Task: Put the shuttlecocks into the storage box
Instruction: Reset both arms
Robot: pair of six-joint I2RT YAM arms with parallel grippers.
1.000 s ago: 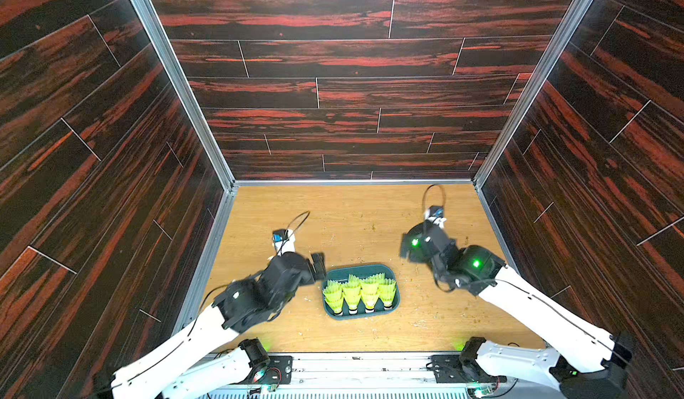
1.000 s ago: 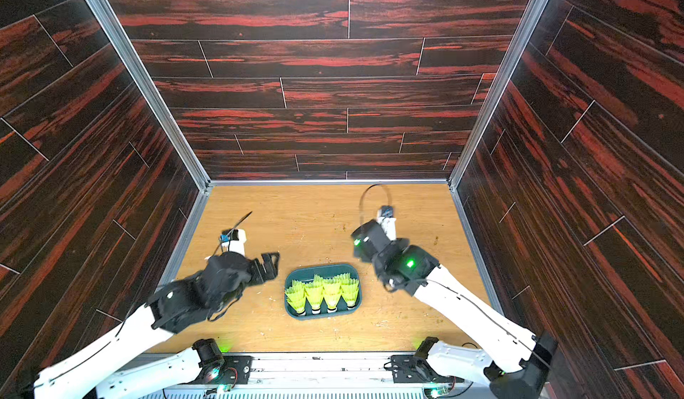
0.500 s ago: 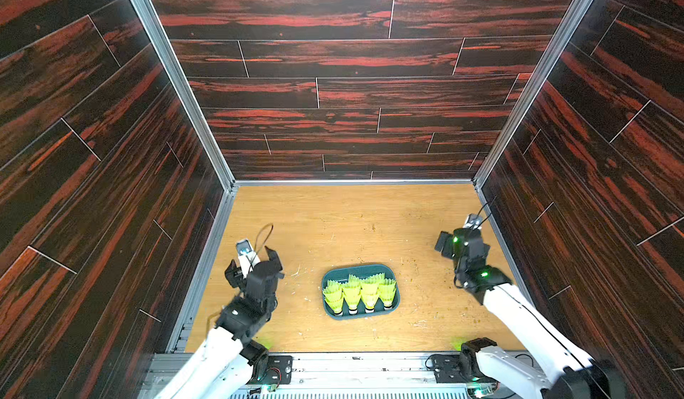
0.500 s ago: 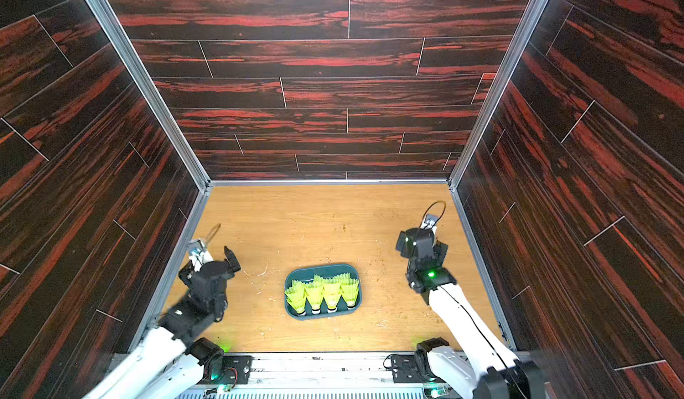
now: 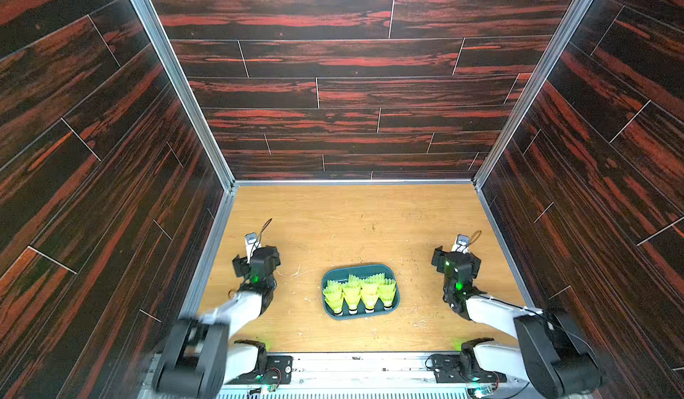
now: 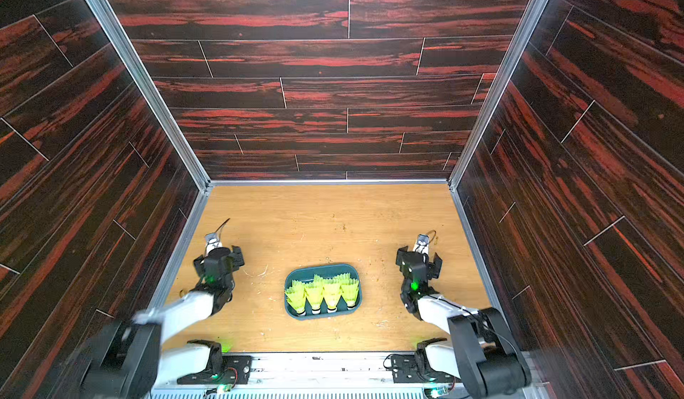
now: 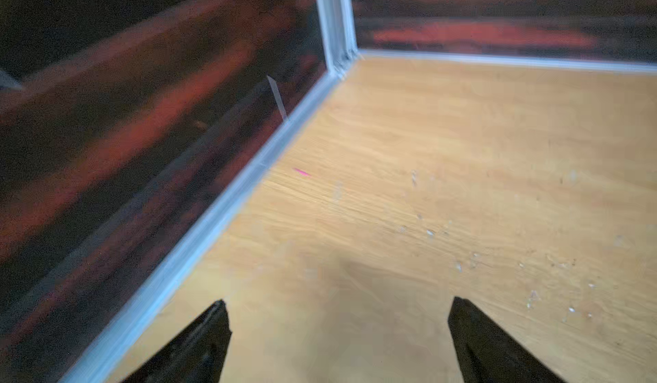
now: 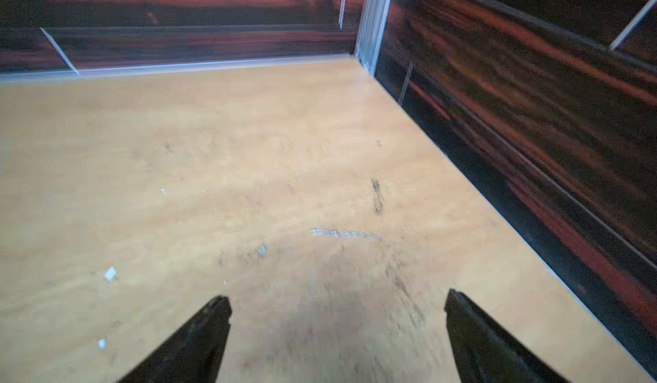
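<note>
The storage box (image 5: 356,268) (image 6: 321,268), a dark teal tray, sits on the wooden table near the front middle in both top views. Several neon yellow-green shuttlecocks (image 5: 361,290) (image 6: 324,292) lie in it in a row, white tips toward the front. My left gripper (image 5: 256,257) (image 6: 219,258) is well to the box's left, open and empty. My right gripper (image 5: 457,259) (image 6: 418,259) is well to its right, also open and empty. Each wrist view shows only bare table between the spread fingers of the left gripper (image 7: 337,306) and the right gripper (image 8: 337,299); the box is out of both wrist views.
Dark red wood-patterned walls with aluminium edging (image 5: 207,252) (image 5: 501,245) close in the table on three sides, near each gripper. Small flecks of debris (image 5: 296,272) lie on the wood around the box. The arm bases (image 5: 259,360) (image 5: 477,360) stand at the front edge.
Both arms have drawn back from the box, the left gripper outward toward the left wall and the right gripper toward the right wall. Both stayed open. The box and shuttlecocks have not moved.
</note>
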